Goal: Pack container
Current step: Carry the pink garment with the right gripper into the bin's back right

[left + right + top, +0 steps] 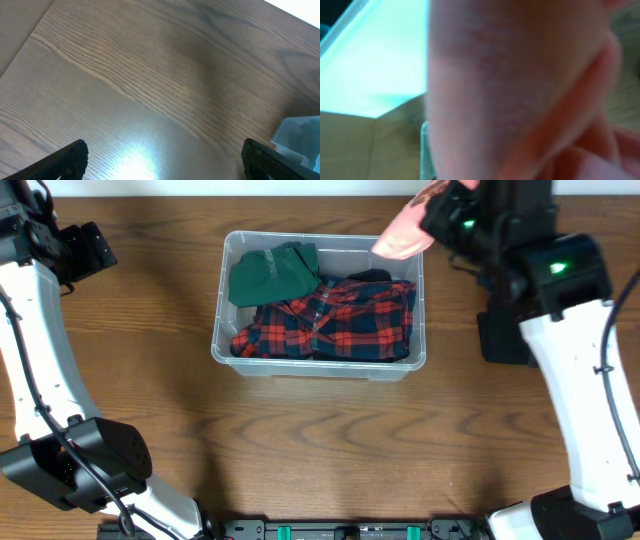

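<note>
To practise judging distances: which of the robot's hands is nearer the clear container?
Right. The right hand, holding a pink cloth, is over the container's far right corner; the left hand is out to its left, apart, above the table.

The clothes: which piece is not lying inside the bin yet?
The pink cloth, hanging from the right gripper above the container's far right corner. The green garment and the red plaid shirt lie inside it.
</note>
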Robot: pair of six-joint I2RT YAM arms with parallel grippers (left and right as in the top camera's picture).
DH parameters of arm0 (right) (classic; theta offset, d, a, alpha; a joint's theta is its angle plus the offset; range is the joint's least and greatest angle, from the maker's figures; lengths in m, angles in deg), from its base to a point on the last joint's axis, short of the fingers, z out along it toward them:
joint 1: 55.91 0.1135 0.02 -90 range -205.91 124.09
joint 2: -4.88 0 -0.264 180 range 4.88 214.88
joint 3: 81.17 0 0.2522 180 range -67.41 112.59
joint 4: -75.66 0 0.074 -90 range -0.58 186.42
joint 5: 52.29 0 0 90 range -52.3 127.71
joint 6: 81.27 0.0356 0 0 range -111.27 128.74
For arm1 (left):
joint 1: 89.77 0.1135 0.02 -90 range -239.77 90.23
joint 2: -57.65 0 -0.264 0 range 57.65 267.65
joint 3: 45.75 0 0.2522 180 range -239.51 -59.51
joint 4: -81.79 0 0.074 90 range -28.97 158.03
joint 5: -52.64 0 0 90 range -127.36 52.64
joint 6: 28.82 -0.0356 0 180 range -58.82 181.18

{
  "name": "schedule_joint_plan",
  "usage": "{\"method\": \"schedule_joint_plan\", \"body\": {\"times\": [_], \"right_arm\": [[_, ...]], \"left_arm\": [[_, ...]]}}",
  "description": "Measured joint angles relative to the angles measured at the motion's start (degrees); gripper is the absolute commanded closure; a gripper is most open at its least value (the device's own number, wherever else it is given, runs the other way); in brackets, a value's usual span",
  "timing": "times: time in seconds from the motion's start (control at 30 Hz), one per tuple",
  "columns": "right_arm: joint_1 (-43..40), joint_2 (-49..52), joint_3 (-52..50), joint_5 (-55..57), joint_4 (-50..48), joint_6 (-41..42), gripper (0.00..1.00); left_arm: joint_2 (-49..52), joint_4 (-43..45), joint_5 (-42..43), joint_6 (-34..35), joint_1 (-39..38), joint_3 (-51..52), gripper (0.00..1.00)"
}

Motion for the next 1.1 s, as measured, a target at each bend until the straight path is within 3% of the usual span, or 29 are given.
{"method": "schedule_joint_plan", "body": {"times": [0.33, 0.73, 1.1], "right_arm": [[8.22, 0.02, 0.0, 13.88, -1.99, 7.89, 0.99], [8.28, 2.93, 0.0, 9.46, 0.39, 28.83, 0.99], [10.58, 9.97, -0.04, 6.93, -4.81, 39.67, 0.99]], "left_arm": [[0.0, 0.0, 0.0, 0.0, 0.0, 0.0, 0.02], [0.0, 0.0, 0.0, 0.0, 0.0, 0.0, 0.02], [0.0, 0.02, 0.0, 0.0, 0.0, 0.0, 0.02]]}}
